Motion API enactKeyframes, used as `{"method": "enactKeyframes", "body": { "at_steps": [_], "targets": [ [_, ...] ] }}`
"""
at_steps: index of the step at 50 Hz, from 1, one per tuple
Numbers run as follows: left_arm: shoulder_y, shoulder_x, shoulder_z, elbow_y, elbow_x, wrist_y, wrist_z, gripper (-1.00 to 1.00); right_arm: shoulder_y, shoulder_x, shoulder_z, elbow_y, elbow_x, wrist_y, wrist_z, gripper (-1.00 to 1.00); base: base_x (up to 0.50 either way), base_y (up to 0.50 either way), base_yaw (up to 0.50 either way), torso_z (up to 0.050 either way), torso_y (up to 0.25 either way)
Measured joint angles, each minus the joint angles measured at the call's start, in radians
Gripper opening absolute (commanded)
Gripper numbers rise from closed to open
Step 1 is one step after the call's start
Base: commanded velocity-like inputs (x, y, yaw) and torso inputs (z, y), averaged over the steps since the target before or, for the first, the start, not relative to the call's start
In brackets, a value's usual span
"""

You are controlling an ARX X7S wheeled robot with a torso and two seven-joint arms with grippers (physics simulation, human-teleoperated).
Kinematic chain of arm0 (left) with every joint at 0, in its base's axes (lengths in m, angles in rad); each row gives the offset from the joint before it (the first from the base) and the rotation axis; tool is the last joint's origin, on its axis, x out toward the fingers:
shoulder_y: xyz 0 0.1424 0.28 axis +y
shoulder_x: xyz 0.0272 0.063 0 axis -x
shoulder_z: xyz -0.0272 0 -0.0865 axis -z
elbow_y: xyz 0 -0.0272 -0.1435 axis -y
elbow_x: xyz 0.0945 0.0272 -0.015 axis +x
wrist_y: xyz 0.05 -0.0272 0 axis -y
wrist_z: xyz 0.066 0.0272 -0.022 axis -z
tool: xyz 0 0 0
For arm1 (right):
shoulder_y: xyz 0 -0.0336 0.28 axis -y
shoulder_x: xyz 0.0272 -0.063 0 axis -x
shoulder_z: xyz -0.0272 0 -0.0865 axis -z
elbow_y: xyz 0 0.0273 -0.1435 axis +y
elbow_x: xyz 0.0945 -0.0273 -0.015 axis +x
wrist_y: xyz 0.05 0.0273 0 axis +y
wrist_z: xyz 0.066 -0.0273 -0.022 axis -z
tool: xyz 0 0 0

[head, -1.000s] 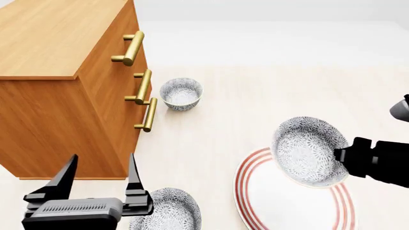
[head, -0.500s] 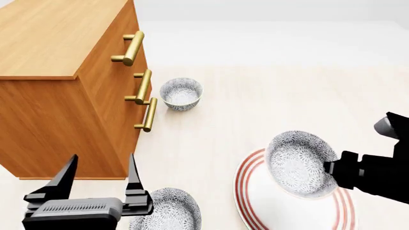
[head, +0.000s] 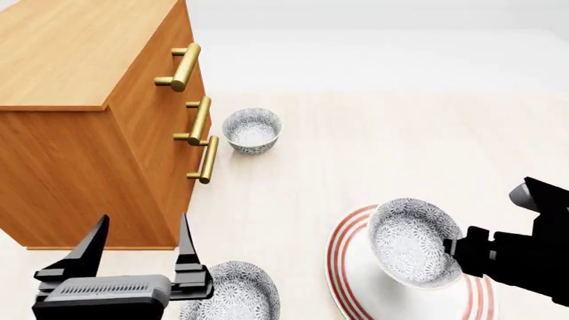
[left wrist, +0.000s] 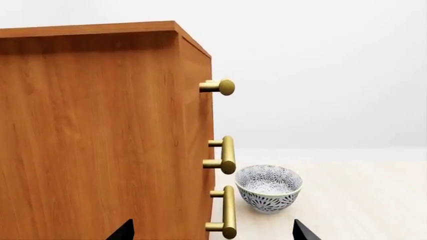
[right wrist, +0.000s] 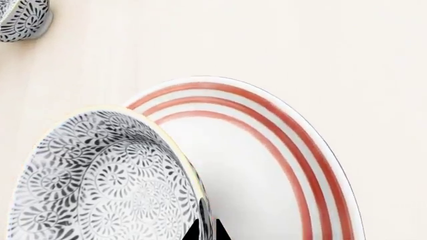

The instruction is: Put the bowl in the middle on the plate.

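- While the right gripper (head: 455,252) holds the small round white bowl with grey-blue floral speckle (head: 411,243), its jaws are clamped on the rim of the side nearest the right arm, so the bowl sticks out from the jaws toward the robot's left.
- Bowl is tilted, mouth facing up and toward the head camera; it looks just above the large flat white plate with thin red rings (head: 351,230), and contact cannot be confirmed.
- Key relation: plate lies directly beneath the jaws and bowl. The wrist view shows the bowl (right wrist: 100,180) overlapping the plate's (right wrist: 280,145) left side.
- Judgement: next move is level out, shift toward plate centre, lower, release. Risk is the tilted bowl landing on edge.
- Left gripper (head: 138,248) sits idle, jaws spread wide, holding nothing. It is well away from the plate, so the right arm is the nearer one.
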Motion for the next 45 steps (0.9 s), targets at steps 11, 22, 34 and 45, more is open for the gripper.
{"method": "enactKeyframes", "body": {
  "at_steps": [11,22,34,45],
  "targets": [
    [-0.002,-0.001,0.004,-0.004,0.000,0.001,-0.002,1.00,-0.032,-0.010,-0.014,0.018,-0.009,-0.025,-0.017,-1.00,0.00,0.00,0.00,0.000,0.000],
    [-0.003,-0.002,0.007,-0.006,0.000,0.003,-0.004,1.00,-0.044,-0.016,-0.014,0.027,-0.001,-0.040,-0.026,1.00,0.00,0.00,0.00,0.000,0.000],
    [-0.003,-0.005,0.009,-0.009,-0.002,0.005,-0.005,1.00,-0.043,-0.021,-0.007,0.034,0.008,-0.047,-0.032,1.00,0.00,0.00,0.00,0.000,0.000],
    [-0.004,-0.006,0.011,-0.009,-0.003,0.006,-0.008,1.00,-0.050,-0.004,0.013,0.011,-0.004,-0.125,-0.022,1.00,0.00,0.00,0.00,0.000,0.000]
  ]
}}
